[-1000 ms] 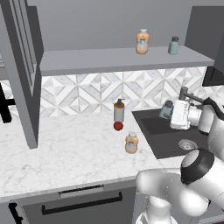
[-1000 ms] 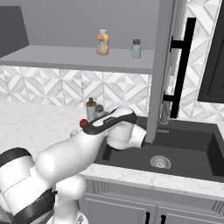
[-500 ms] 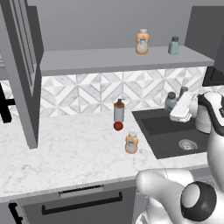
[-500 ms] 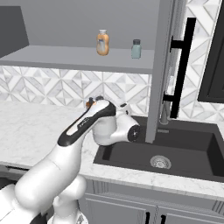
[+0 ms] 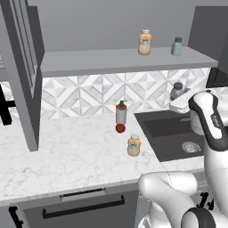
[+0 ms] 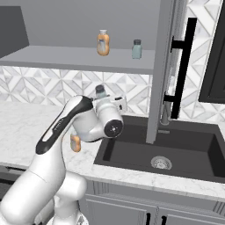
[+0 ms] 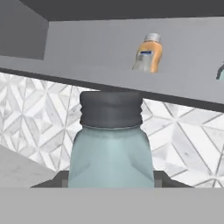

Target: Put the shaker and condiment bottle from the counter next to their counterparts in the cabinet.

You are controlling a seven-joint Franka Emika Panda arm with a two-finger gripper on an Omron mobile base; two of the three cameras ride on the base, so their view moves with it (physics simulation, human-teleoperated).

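Gripper (image 7: 111, 181) clamped on the shaker (image 7: 111, 151), held upright above the sink (image 5: 169, 133), orange bottle (image 5: 133, 145) on the counter (image 5: 67, 151), a twin jar on the shelf (image 5: 111, 60)

Arm raised, elbow bent; end effector (image 7: 111, 181) apparently clamped on shaker (image 7: 111, 148)

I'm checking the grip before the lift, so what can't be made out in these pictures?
- Hand view: the shaker's lower half, cut off by the bottom band.
- Left base view: the jaws, hidden behind the arm's wrist; just the shaker's top shows.
- Hand view: the shelf twin jar, cut by the right edge.
- All views: label text on the orange bottles, too small.
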